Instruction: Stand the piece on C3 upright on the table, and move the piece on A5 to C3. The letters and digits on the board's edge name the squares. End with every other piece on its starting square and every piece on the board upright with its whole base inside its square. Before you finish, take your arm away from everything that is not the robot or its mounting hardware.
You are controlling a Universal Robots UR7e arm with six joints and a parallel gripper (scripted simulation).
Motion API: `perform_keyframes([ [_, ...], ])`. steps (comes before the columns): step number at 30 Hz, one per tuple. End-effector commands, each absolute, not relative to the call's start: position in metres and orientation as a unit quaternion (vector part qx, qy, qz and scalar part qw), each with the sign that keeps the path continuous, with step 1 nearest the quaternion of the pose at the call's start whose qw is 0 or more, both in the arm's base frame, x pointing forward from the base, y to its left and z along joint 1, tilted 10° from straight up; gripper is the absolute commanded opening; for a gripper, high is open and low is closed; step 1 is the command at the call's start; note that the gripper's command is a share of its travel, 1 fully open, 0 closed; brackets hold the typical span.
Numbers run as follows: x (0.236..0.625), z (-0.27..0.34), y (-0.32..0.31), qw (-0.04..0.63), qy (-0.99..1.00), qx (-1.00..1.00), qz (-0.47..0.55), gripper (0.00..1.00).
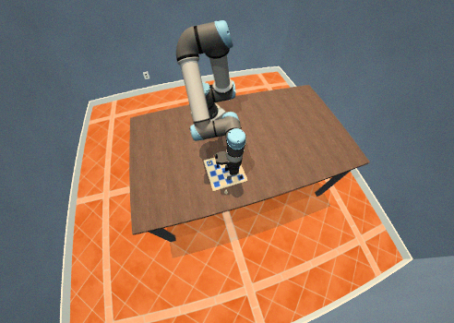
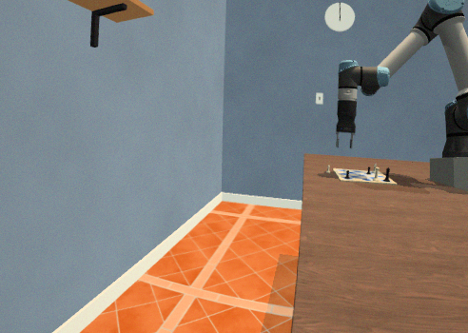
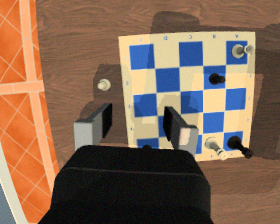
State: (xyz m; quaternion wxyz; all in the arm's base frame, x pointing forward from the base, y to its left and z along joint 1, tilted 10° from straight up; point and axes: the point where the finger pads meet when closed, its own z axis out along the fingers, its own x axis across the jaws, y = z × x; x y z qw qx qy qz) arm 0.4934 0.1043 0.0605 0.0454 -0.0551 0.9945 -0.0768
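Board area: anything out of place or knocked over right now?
One small light piece stands on the bare table just off the chessboard's edge, apart from it and seemingly upright. The pieces on the board look upright too. The gripper hangs open and empty above.

Wooden table (image 2: 380,247) carries board (image 3: 191,90), pale piece (image 3: 104,84).

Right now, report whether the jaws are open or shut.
Open and empty. In the wrist view the gripper has its two fingers spread wide with nothing between them, hanging above the chessboard.
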Motion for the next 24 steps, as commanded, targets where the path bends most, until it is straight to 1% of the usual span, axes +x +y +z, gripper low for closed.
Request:
perform_keyframes([
  [1,0.477,0.063,0.109,0.041,0.985,-0.149,-0.078,1.0],
  [4,0.465,0.063,0.113,0.036,0.972,-0.217,-0.081,1.0],
  [6,0.465,0.063,0.113,0.036,0.972,-0.217,-0.081,1.0],
  [21,0.397,0.057,0.134,0.006,0.839,-0.536,-0.088,1.0],
  [24,0.393,0.056,0.135,0.004,0.828,-0.554,-0.088,1.0],
])
